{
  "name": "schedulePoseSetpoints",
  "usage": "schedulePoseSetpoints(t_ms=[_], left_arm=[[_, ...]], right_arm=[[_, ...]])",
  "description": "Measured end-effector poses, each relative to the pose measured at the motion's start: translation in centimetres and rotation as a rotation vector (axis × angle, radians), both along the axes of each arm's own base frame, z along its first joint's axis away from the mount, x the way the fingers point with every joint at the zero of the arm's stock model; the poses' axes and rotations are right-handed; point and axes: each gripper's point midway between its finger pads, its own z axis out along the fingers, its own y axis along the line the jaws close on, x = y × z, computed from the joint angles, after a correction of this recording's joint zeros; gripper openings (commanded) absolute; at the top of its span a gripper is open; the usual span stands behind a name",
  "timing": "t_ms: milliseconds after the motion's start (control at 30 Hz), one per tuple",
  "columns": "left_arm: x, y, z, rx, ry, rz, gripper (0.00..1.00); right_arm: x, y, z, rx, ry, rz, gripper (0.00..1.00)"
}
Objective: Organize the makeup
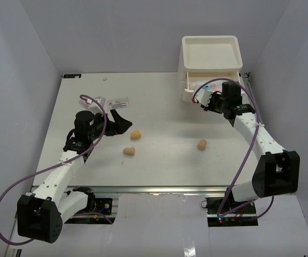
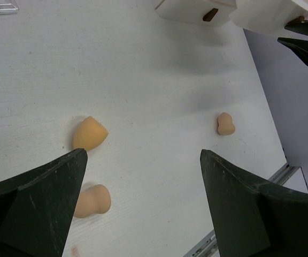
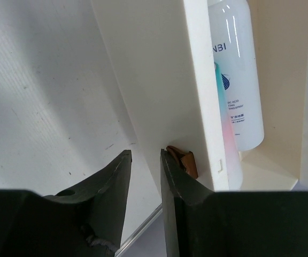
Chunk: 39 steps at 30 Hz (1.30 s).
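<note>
Three tan sponges lie on the table: one (image 1: 136,135) just right of my left gripper (image 1: 119,122), one (image 1: 129,152) nearer the front, one (image 1: 202,144) toward the right. In the left wrist view the same sponges (image 2: 90,134), (image 2: 92,201), (image 2: 225,123) lie below my left gripper (image 2: 143,155), which is wide open and empty. A flat white card and a small white box lie behind it. The white bottle (image 3: 234,69) lies inside the pulled-out drawer. My right gripper (image 3: 146,160) hangs at the drawer front, jaws slightly apart, nothing between them, one finger beside the brown handle tab (image 3: 185,162).
The white drawer unit (image 1: 212,59) stands at the back right with a tray on top and its lower drawer (image 1: 190,92) pulled out toward the front. Grey walls close in on both sides. The table's metal front rail (image 1: 159,190) runs along the near edge.
</note>
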Motion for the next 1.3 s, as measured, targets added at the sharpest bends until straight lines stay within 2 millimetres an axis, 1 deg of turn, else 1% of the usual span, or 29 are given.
schedulePoseSetpoints(t_ms=[133,233,433,633,733,867,1000,1133,1300], left_arm=[[0.0,0.0,0.0,-0.001,0.0,0.0,0.98],[0.0,-0.1,0.0,-0.003,0.0,-0.006,0.98],[0.0,-0.1,0.0,-0.004,-0.001,-0.008,0.98],[0.0,-0.1,0.0,-0.004,0.001,-0.008,0.98],[0.1,-0.1,-0.2,-0.004,0.007,-0.01,0.98],[0.2,-0.1,-0.5,-0.004,0.016,-0.007,0.98],[0.2,0.0,-0.4,-0.006,0.014,-0.005,0.98],[0.3,-0.1,-0.4,-0.01,0.014,-0.007,0.98],[0.3,-0.1,-0.6,-0.011,0.022,-0.01,0.98]], right_arm=[[-0.2,-0.1,0.3,-0.022,-0.021,0.016,0.37],[0.1,-0.6,0.2,-0.036,-0.023,0.012,0.36],[1.5,-2.0,0.1,-0.02,-0.022,-0.053,0.34],[2.7,-2.3,0.9,0.026,-0.066,-0.112,0.34],[3.3,-2.3,1.8,0.045,-0.106,-0.123,0.37],[4.2,-2.1,3.3,0.059,-0.177,-0.115,0.46],[4.2,-1.9,4.3,0.047,-0.215,-0.086,0.51],[4.2,-2.0,4.6,0.02,-0.236,-0.068,0.5],[5.2,-2.5,4.5,0.022,-0.247,-0.091,0.48]])
